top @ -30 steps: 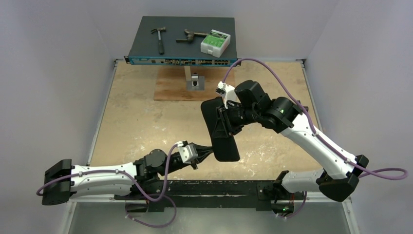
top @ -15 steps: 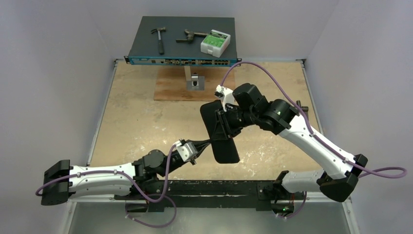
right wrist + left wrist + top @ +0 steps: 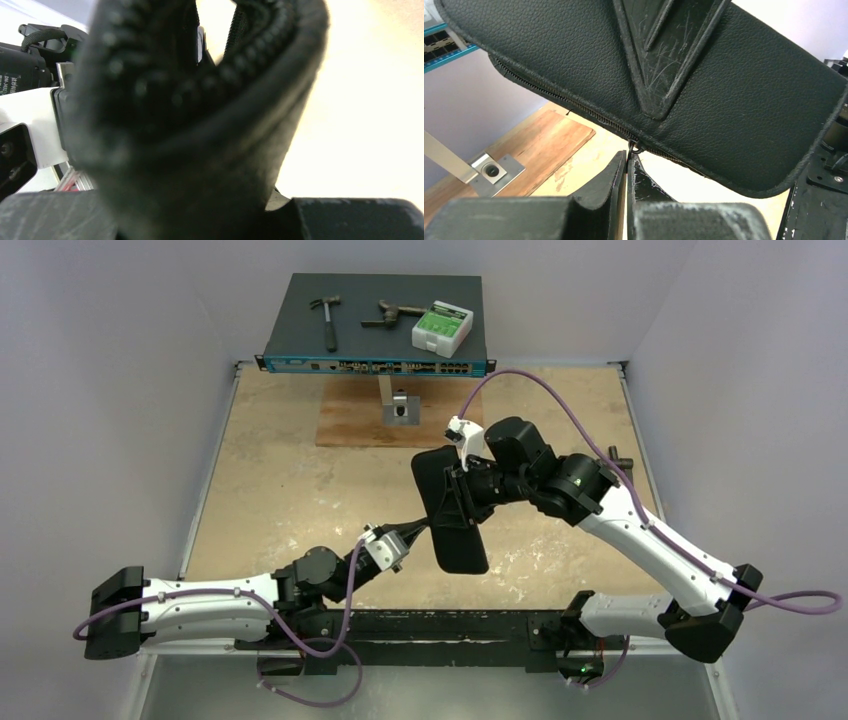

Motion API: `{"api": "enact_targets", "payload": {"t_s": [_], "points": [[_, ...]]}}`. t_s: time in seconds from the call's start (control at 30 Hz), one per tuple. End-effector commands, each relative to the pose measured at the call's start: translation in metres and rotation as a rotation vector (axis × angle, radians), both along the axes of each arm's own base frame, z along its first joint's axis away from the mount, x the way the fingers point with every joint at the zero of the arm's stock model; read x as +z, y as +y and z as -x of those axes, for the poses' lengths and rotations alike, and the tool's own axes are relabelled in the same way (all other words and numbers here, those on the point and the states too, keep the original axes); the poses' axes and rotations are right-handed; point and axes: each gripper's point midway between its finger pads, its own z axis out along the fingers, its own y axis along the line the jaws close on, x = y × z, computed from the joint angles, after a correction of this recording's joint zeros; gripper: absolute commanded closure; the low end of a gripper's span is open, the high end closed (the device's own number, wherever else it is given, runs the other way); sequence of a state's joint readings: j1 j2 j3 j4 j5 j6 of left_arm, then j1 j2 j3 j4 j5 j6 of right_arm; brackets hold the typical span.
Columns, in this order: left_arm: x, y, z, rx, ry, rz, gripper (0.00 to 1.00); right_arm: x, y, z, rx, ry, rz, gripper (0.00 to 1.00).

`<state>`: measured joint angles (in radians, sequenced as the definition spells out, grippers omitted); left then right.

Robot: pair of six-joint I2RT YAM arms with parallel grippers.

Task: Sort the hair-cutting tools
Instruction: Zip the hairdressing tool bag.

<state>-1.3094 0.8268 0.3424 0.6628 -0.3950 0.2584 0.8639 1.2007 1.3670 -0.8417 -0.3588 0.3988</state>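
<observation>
A hammer (image 3: 327, 320) and a box (image 3: 441, 328) lie on the switch (image 3: 300, 340) at the bench's (image 3: 280, 490) back. A board (image 3: 345, 422) lies before it, the case (image 3: 452, 515) nearer

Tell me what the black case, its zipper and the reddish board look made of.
Black case: leather or faux leather, matte, with pebbled grain.
Zipper: fine dark teeth; metal or plastic is unclear.
Board: likely wood, reddish-brown with streaky grain.

Matt black pebble-grained leatherette case (image 3: 734, 100), metal zip pull (image 3: 635, 148); smooth wooden board (image 3: 549, 140).
</observation>
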Motion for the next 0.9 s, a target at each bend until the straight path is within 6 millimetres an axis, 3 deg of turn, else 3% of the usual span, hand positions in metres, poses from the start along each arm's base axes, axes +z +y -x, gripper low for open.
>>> {"api": "enact_targets", "payload": {"t_s": [0.0,0.27,0.47,0.6,0.87], "points": [[0.057,0.01,-0.009,0.053,-0.061,0.145,1.0,-0.012,-0.014,0.03,0.079,0.072,0.047,1.0],[0.062,0.005,-0.005,0.022,-0.069,0.122,1.0,-0.035,-0.024,0.025,0.05,0.078,0.132,1.0],[0.058,0.004,-0.012,0.059,-0.063,0.084,1.0,-0.04,-0.02,0.025,0.052,0.088,0.128,1.0],[0.051,0.01,-0.024,0.147,-0.046,0.057,1.0,-0.04,-0.02,0.029,0.065,0.092,0.124,1.0],[0.057,0.034,-0.045,0.283,-0.028,0.084,1.0,-0.041,-0.022,0.033,0.073,0.094,0.127,1.0]]}}
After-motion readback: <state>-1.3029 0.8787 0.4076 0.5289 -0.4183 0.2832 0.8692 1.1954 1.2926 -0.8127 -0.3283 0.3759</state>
